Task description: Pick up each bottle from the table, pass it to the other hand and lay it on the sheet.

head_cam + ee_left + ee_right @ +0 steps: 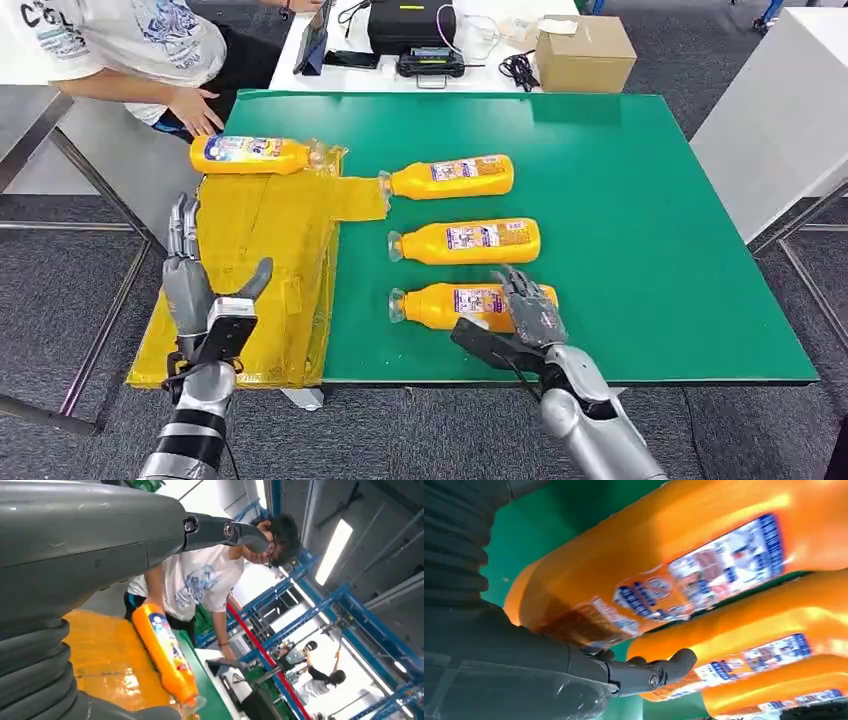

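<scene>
Four orange bottles lie on their sides. One bottle [250, 154] [165, 652] rests at the far end of the yellow sheet [260, 260] [100, 650]. Three lie in a row on the green table [650, 250]: the far bottle [455, 177], the middle bottle [470, 241] [774, 625] and the nearest bottle [450, 303] [649, 555]. My right hand [525, 320] [499, 645] lies over the nearest bottle's base end, fingers on top and thumb spread in front of it; the bottle stays on the table. My left hand [205, 295] [75, 555] hovers over the sheet's near left part, fingers apart and holding nothing.
A person in a white shirt leans in at the far left, one hand [195, 110] by the table's corner near the sheet. Behind the green table stand a cardboard box [585, 52] and a black case [410, 25]. A white cabinet [780, 110] stands to the right.
</scene>
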Robot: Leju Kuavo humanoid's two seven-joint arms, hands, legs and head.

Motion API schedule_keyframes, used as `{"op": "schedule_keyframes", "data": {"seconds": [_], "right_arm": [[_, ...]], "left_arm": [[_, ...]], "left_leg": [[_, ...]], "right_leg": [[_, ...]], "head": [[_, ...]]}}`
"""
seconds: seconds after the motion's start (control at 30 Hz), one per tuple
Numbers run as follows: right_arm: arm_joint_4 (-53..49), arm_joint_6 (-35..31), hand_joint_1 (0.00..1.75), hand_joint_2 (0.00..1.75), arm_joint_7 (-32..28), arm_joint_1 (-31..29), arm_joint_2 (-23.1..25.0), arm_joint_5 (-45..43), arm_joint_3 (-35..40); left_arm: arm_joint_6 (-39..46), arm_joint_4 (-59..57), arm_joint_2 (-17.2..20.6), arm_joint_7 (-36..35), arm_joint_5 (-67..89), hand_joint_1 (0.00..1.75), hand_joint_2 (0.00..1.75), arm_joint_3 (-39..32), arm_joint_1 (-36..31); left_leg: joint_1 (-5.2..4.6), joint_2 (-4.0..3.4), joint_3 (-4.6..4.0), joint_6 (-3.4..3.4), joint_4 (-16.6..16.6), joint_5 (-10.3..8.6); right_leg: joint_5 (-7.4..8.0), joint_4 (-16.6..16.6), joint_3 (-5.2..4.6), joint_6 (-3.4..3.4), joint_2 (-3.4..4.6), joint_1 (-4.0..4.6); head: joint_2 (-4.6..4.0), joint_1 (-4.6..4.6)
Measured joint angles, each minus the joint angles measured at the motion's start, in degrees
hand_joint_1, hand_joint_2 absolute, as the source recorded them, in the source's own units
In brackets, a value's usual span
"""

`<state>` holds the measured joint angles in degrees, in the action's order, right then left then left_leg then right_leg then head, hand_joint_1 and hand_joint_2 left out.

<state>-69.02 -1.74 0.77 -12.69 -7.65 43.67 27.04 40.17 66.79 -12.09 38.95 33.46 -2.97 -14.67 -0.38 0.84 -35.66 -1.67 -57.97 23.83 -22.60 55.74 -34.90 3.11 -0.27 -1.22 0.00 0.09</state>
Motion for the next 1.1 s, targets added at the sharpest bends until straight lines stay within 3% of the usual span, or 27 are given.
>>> {"op": "schedule_keyframes", "data": {"seconds": [0.17, 0.73, 1.1], "right_arm": [[2.4, 4.5, 0.0, 1.75, 0.0, -3.2, -1.8, -1.3, 0.2], [6.2, 8.3, 0.0, 1.75, 1.9, -6.2, -4.6, -2.1, 0.4], [17.1, 20.5, 0.0, 1.75, -0.6, -19.3, -5.0, -6.4, 6.1]], "left_arm": [[0.0, -1.6, 0.0, 0.0, -1.1, 0.0, 1.75, 2.0, -0.8], [0.0, -5.2, 0.0, 0.0, -3.0, 0.0, 1.75, 5.1, -1.8], [0.0, -8.7, 0.0, 0.0, -5.5, 0.0, 1.75, 8.9, -3.8]], "left_leg": [[0.02, 0.0, 0.14, -0.01, 0.0, -0.01], [0.03, -0.13, 0.18, 0.0, 0.0, 0.0], [0.0, -0.25, 0.16, -0.1, 0.0, -0.11]], "right_leg": [[0.0, 0.0, 0.13, 0.0, -0.01, 0.02], [0.01, 0.0, 0.18, 0.0, 0.03, 0.02], [0.18, 0.0, 0.15, -0.06, 0.06, 0.02]], "head": [[0.0, 0.0], [0.0, -0.02], [0.0, 0.0]]}}
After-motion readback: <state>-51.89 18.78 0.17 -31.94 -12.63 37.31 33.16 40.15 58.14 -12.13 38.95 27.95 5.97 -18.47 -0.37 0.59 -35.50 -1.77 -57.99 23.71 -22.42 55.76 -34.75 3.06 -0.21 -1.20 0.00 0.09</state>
